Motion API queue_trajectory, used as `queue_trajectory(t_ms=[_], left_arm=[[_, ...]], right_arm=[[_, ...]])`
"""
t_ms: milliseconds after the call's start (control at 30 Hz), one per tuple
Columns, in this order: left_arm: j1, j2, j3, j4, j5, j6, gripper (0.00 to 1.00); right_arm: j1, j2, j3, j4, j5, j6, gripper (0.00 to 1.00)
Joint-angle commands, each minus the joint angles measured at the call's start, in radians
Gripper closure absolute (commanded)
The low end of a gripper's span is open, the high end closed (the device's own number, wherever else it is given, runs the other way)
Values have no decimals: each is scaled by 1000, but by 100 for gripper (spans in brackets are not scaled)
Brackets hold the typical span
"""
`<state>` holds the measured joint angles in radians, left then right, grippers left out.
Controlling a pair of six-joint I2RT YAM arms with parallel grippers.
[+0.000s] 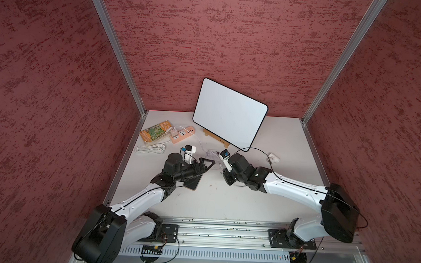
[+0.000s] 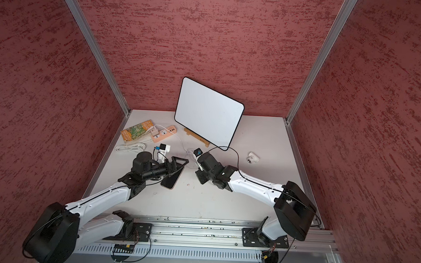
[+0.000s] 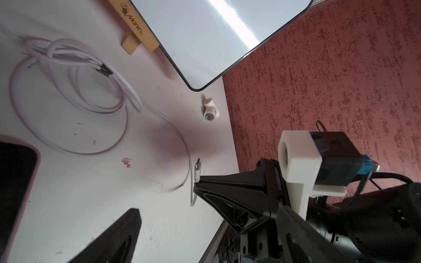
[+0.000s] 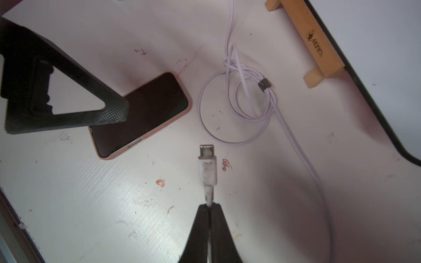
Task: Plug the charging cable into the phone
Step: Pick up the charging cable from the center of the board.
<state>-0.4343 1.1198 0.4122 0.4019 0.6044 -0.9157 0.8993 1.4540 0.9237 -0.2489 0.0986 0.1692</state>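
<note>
The phone (image 4: 150, 109), black with a tan edge, lies flat on the table. In both top views my left arm covers part of the phone (image 1: 193, 184). My left gripper (image 1: 203, 166) stands open over the phone's far end, one of its fingers (image 4: 68, 102) across that end, nothing between its jaws. My right gripper (image 4: 209, 206) is shut on the charging cable just behind its white plug (image 4: 206, 168), and the silver tip (image 4: 206, 150) points out ahead, apart from the phone. The cable's loose coil (image 4: 250, 98) rests beyond the plug.
A white board (image 1: 229, 113) leans on a wooden stand (image 1: 216, 137) at the back. A pink power strip (image 1: 181, 134), a book (image 1: 155, 132) and a folded thick white cord (image 1: 150, 149) lie at the back left. A small white adapter (image 1: 273, 158) sits on the right.
</note>
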Motion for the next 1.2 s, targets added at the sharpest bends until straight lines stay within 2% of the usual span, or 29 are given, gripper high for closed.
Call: queue_trajectory(t_ms=[0, 100, 167, 367, 700, 1000, 1167], left_arm=[[-26, 29, 25, 174, 19, -18, 11], [-47, 48, 44, 166, 10, -6, 21], [-59, 53, 56, 144, 0, 11, 24], [-88, 57, 81, 103, -17, 54, 29], [-98, 55, 124, -48, -57, 129, 44], [-98, 76, 145, -76, -67, 134, 49], [-99, 82, 151, -71, -65, 131, 61]], right_arm=[[-7, -58, -6, 90, 6, 32, 100], [-7, -76, -10, 81, 4, 33, 100], [-8, -84, -10, 78, -6, 37, 100], [-7, -93, 6, 61, -40, 43, 100], [-5, -84, 24, 41, -100, 48, 100], [-4, -86, 27, 40, -134, 53, 100], [-3, -91, 24, 41, -139, 56, 100]])
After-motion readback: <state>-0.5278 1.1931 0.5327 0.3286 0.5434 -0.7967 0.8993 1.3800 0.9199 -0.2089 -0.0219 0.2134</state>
